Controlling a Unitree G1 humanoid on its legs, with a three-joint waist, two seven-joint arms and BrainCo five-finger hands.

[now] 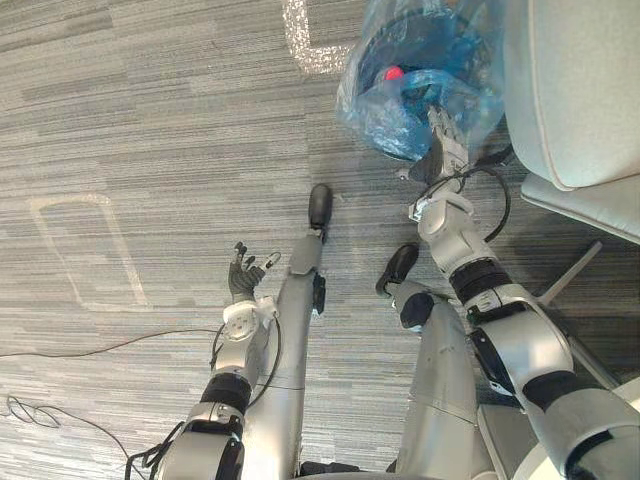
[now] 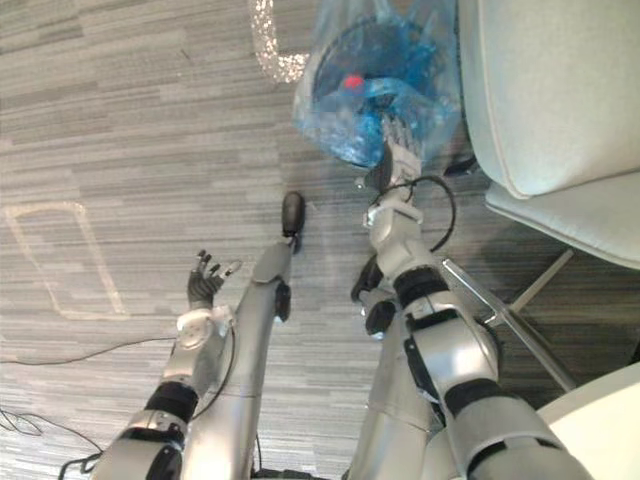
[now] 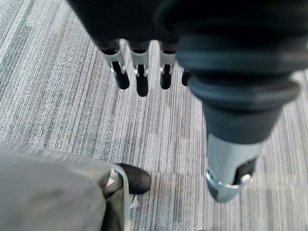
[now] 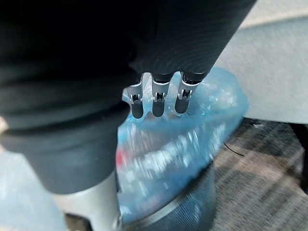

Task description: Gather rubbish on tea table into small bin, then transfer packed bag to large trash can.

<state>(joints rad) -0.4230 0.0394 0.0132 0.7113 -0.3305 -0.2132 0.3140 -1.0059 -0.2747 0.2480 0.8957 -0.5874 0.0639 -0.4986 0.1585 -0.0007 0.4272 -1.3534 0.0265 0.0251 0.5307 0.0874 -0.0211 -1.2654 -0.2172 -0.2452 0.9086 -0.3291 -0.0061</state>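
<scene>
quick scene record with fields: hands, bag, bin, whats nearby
right hand: open, fingers straight against the blue bag
left hand: open, over carpet, holding nothing
blue bag: lines the small bin, which stands on the floor
inside bag: a red item
nearby: pale chair beside the bin

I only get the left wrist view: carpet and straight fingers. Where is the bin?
Observer: The bin stands ahead on the robot's right, beside a pale chair.
Operator: Is it lined?
Observer: Yes, a blue bag covers its rim and drapes outside.
Operator: What is the other arm doing?
Observer: The right robot hand is at the bag's near edge; a grip cannot be confirmed.
Operator: Anything inside?
Observer: A small red thing shows in the bag.
</scene>
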